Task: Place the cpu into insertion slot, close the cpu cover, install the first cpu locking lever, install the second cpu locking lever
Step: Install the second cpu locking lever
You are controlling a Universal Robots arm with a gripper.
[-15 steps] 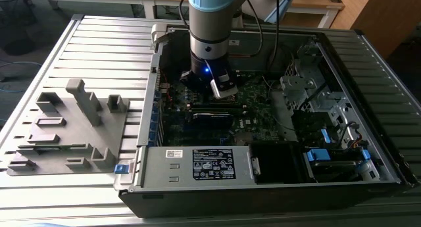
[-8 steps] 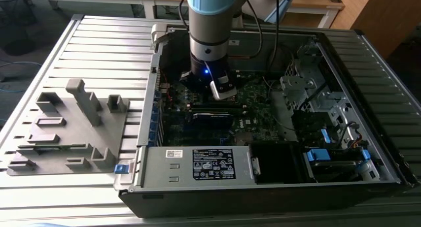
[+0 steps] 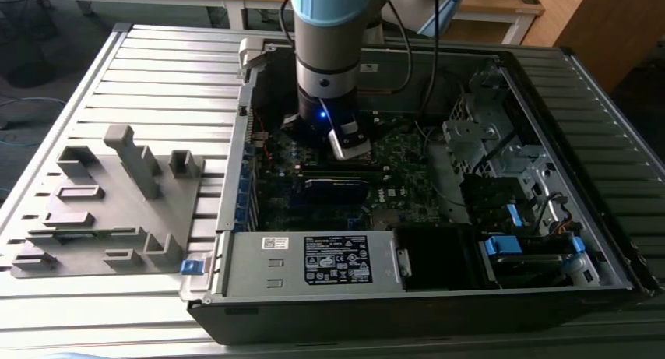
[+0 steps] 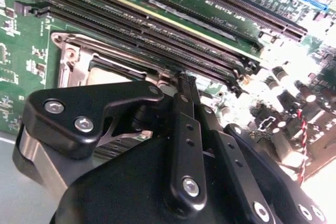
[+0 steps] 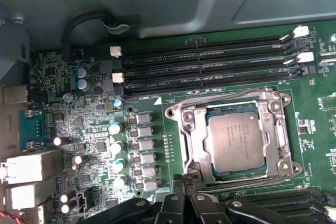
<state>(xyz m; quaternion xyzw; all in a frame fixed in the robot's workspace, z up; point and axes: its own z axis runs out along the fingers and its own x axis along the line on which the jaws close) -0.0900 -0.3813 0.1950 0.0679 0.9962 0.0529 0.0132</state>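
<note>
First wrist view: found the cpu (image 5: 234,142) seated face up in the slot (image 5: 231,176), green board (image 5: 311,148) all round it. Saw the cover (image 5: 193,135) lying flat as a silver frame about the chip, apparently down. Could not tell whether any lever was latched. Spotted the end effector (image 5: 185,182) just beside the frame's edge, right beside a bank of memory slots (image 5: 210,61). Its fingers were drawn narrow, nearly together, with nothing visible between them. Second wrist view: confirmed the same, tips (image 4: 184,81) pinched close and hovering by the socket.

Exterior view: placed the arm (image 3: 330,55) upper centre, reaching down into the open case (image 3: 582,86) lying on the slatted surface (image 3: 156,71).

Judged placement done and the cover step finished or nearly so, with lever work in hand. Reckoned that work called for a thin, closed tip set squarely against a slender wire, pressed down and tucked under its catch. Feared a slip onto the board.
</note>
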